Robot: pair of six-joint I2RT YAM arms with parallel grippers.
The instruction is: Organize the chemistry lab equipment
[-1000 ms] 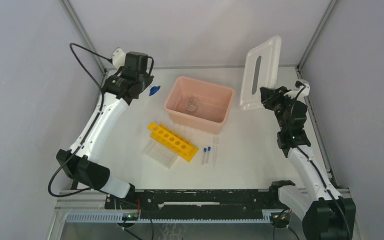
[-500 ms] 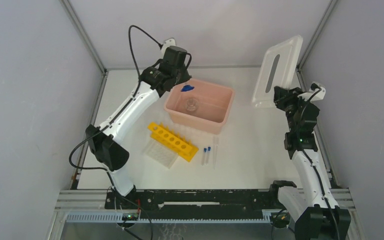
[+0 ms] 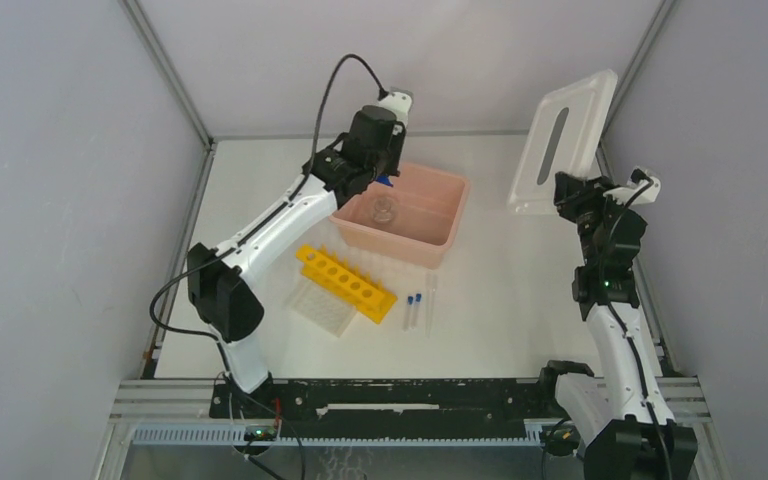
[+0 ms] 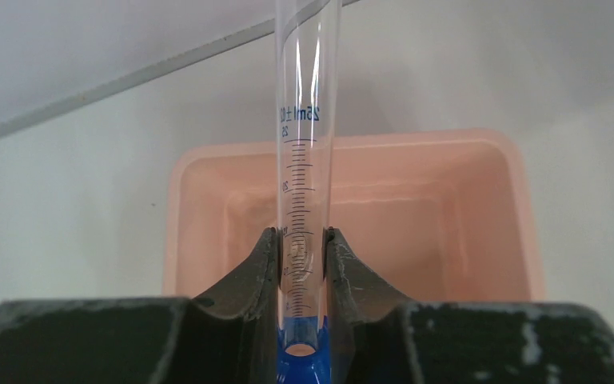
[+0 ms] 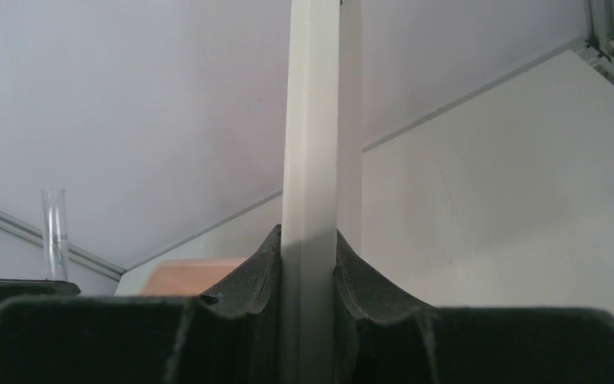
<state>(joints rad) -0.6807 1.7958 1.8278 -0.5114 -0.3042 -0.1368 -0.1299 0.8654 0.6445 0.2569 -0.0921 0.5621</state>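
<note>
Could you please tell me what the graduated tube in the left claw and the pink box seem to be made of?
The graduated tube looks like clear glass or hard plastic: transparent, glossy, printed markings. The pink box seems moulded plastic: matt, faintly translucent, rounded corners.

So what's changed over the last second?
The left end effector, shut on the blue-based graduated cylinder, swung from the table's far-left corner to over the pink box. The right end effector raised the white lid it grips slightly higher and rightward. The yellow rack, well plate, blue-capped vials, thin tube and the round glassware in the box stayed put.
</note>
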